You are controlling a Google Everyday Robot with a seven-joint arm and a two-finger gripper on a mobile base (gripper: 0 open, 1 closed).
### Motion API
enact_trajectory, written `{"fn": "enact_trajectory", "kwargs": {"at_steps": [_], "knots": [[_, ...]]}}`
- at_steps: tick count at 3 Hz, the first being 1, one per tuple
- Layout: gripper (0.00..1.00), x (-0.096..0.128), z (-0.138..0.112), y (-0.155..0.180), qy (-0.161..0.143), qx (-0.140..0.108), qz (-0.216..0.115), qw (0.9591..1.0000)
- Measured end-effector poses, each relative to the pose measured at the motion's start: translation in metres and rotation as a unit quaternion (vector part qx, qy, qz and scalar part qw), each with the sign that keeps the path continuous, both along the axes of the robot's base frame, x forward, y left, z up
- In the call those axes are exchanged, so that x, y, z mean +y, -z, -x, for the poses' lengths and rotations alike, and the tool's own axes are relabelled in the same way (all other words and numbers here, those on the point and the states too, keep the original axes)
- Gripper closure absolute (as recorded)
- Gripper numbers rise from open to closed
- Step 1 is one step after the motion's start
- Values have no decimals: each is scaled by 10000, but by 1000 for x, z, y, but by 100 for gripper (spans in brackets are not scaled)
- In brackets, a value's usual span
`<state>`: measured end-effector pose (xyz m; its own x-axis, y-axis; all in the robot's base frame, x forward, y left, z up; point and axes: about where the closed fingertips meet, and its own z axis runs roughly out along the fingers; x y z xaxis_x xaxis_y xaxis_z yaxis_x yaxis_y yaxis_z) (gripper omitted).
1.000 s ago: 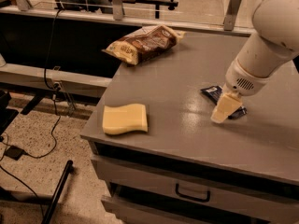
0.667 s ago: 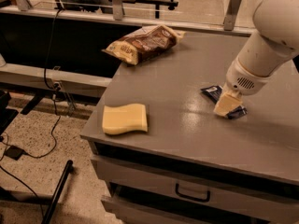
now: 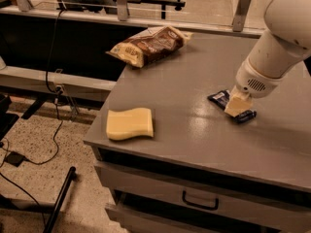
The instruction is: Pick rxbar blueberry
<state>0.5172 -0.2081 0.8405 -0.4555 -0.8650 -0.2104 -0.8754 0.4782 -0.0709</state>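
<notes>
Nearest the cam, a drawer handle (image 3: 200, 201) is sitting under the front edge of the grey table (image 3: 184, 130), w/ a pale yellow sponge (image 3: 129, 124) lying flat near the front-left corner. Further back & to the right, the gripper (image 3: 238, 106) is sitting low over the middle of the rxbar blueberry (image 3: 219, 97), whose dark ends are poking out either side. The bar is lying flat on the tabletop, well apart from the sponge. Can't tell how far open the gripper is, or whether it's got hold of the bar. Beyond, a brown-and-cream snack bag (image 3: 148, 45) is resting at the far-left edge. Risk, imo: the wrapper is looking glossy & the bar is lying flat, so a shallow pinch could be slipping off on lift, or skidding it along the table
</notes>
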Motion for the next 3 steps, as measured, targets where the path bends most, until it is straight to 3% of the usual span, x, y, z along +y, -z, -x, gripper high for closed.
{"fn": "enact_trajectory", "kwargs": {"at_steps": [1,3], "knots": [[97,1,1,0,-51,77,-2,10000],[36,2,2,-1,-82,184,-48,9998]]}}
